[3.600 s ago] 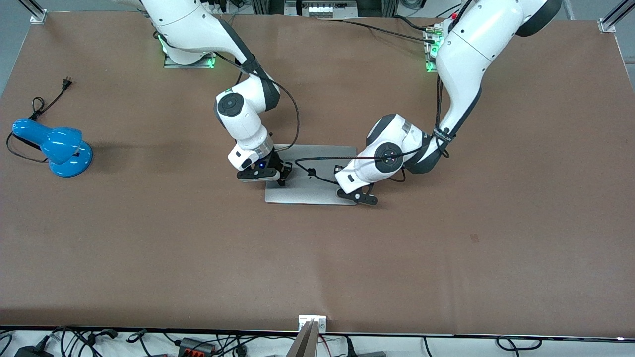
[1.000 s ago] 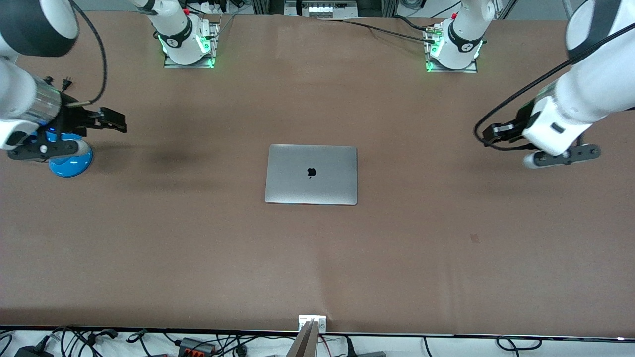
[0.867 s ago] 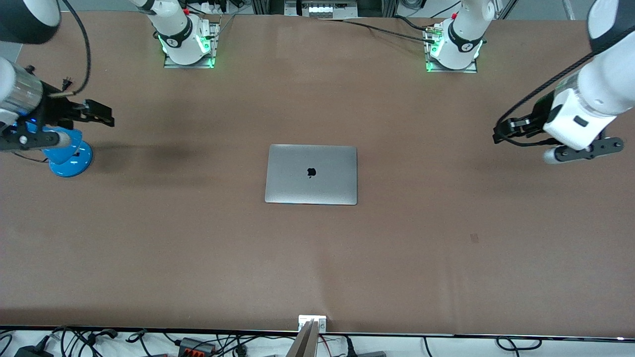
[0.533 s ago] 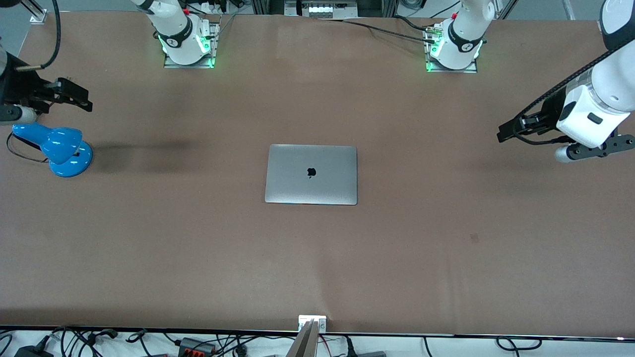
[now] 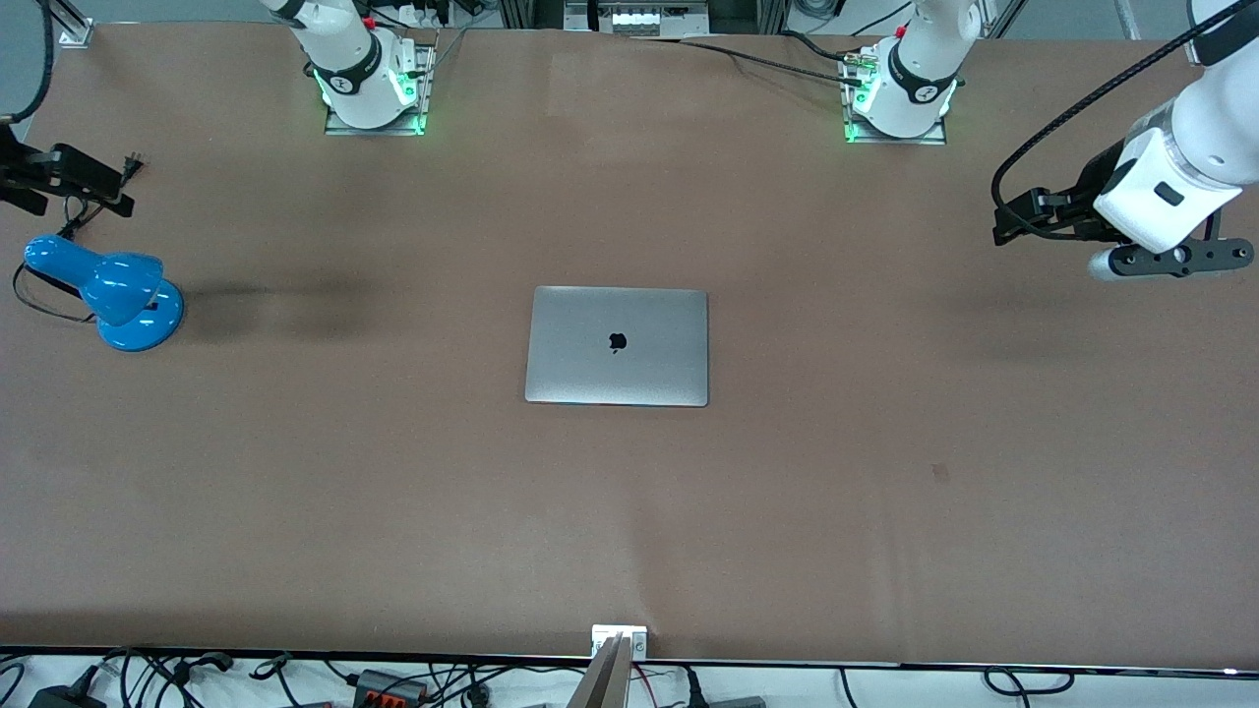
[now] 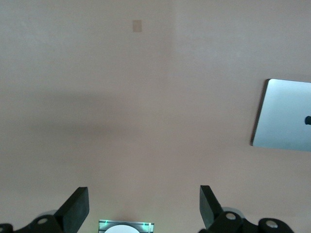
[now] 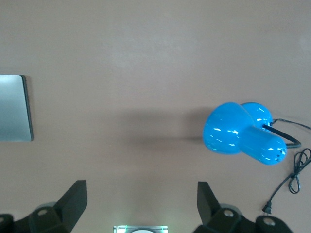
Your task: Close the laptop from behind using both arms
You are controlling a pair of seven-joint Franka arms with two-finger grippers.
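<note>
Front view, my notes: laptop (image 5: pixel 617 346) lies shut, lid flat, mid-surface (image 5: pixel 393 492), logo up. Left gripper (image 6: pixel 144 209) hangs over the left arm's end of the surface, fingers spread, holding nothing. Right gripper (image 7: pixel 141 206) hangs near the blue lamp (image 5: pixel 106 288) at the right arm's end, also spread and empty.

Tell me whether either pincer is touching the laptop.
Apart. The front view shows the closed laptop alone mid-table, with bare table between it and the left pincer up at one end and the right pincer above the other.
</note>
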